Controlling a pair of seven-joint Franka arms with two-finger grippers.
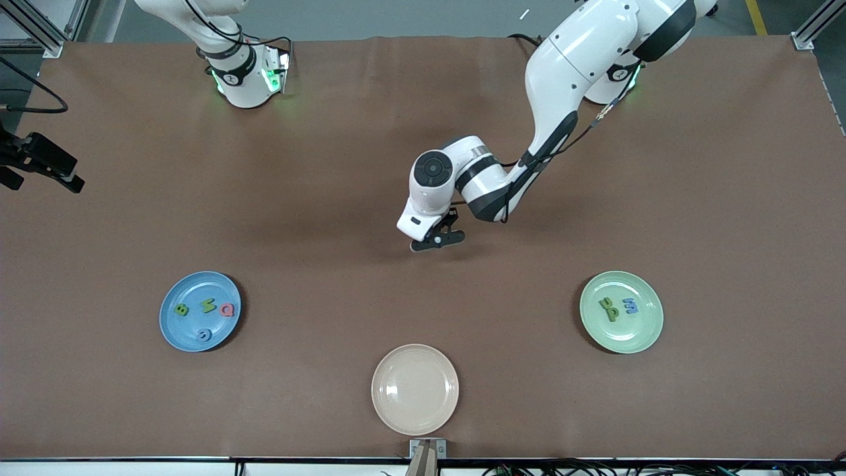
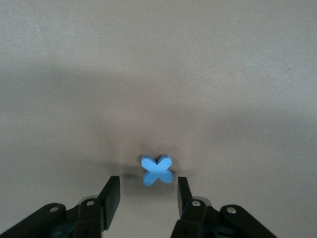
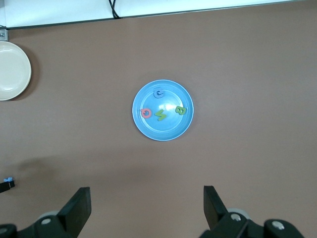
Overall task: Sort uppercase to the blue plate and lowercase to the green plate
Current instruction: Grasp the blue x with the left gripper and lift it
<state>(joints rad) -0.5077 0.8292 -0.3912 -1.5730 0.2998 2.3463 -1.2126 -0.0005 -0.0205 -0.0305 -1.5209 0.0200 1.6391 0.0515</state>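
A small blue x (image 2: 157,170), a lowercase piece, lies flat on the brown table at mid-table. My left gripper (image 2: 148,181) (image 1: 436,239) is low over it, open, one finger on each side with a gap to the piece. In the front view the hand hides the x. The blue plate (image 1: 166,317) holds the uppercase pieces: green B (image 1: 181,309), green N (image 1: 209,305), pinkish-red Q (image 1: 228,309) and a blue C (image 1: 203,334). The green plate (image 1: 651,330) holds green lowercase pieces (image 1: 609,309) and a blue m (image 1: 631,305). My right gripper (image 3: 147,198) hangs open and empty high over the table, and the blue plate (image 3: 171,131) shows in its wrist view.
An empty beige plate (image 1: 415,390) (image 3: 10,69) sits near the front edge, between the two coloured plates. The left arm's elbow and forearm (image 1: 555,99) stretch over the table from its base toward the middle. Brown table cloth surrounds the plates.
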